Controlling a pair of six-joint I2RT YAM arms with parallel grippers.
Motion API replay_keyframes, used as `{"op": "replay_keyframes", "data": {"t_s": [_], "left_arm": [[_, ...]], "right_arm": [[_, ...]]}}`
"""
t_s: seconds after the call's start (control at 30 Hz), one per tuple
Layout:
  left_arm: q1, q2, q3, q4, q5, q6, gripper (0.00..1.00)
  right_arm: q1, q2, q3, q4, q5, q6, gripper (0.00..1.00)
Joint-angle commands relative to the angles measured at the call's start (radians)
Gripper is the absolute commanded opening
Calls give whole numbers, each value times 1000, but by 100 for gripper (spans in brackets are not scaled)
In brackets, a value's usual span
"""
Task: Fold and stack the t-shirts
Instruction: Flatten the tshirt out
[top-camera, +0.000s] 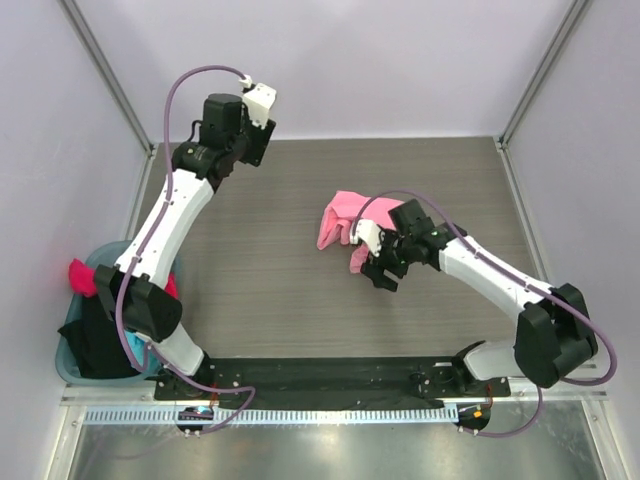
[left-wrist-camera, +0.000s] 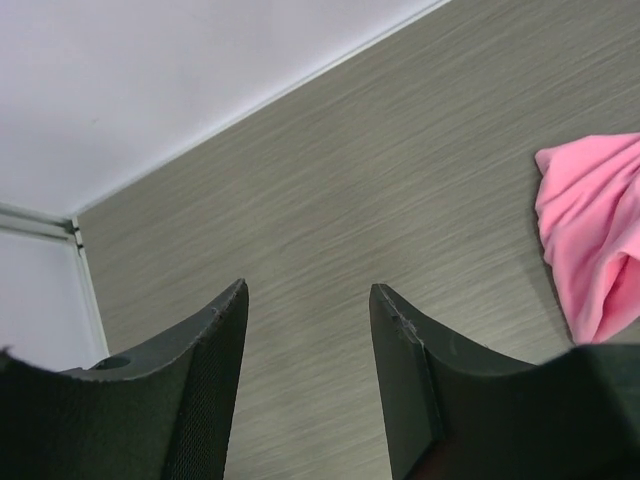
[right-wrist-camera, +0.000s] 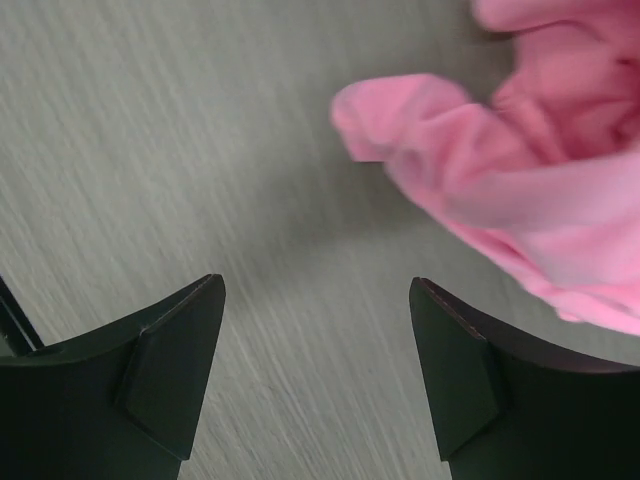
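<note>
A grey wood-grain table carried one crumpled pink shirt.
The table was a flat, rectangular top with a fine grey grain running side to side, bordered by pale walls at the far side and along both flanks. A light pink t-shirt lay bunched in a loose heap right of centre, unfolded, its cloth gathered in soft ridges and one lobe trailing toward the near side. It rested directly on the tabletop, and the grain showed around it. A black strip ran along the near edge.
</note>
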Motion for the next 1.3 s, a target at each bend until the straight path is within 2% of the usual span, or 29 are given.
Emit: {"op": "replay_keyframes", "data": {"t_s": [0.0,0.47,0.63,0.77,0.8,0.87,0.9,0.93,1.1,1.27], "left_arm": [[-9,-37,-24,14,7,-56,53],[-10,-72,-64,3,70,-71,54],[-10,-70,-69,1,76,-70,54],[-10,-60,-61,1,81,-68,55],[-10,-54,-55,0,81,-69,54],[-10,-47,-46,0,84,-69,55],[-10,-41,-40,0,84,-70,55],[-10,-41,-32,1,84,-68,55],[-9,-34,-27,0,55,-37,55],[-9,-47,-46,1,25,3,55]], "right_arm": [[38,4,-29,86,-7,-81,80],[122,218,-21,291,115,-156,83],[133,258,-58,383,189,-154,80],[141,288,-63,442,246,-156,56],[139,297,-60,445,258,-154,43],[142,297,-50,446,284,-151,28],[144,295,-47,446,295,-153,7],[145,282,-35,443,308,-156,1],[145,130,58,379,433,-197,1],[144,-135,253,293,358,-292,1]]}}
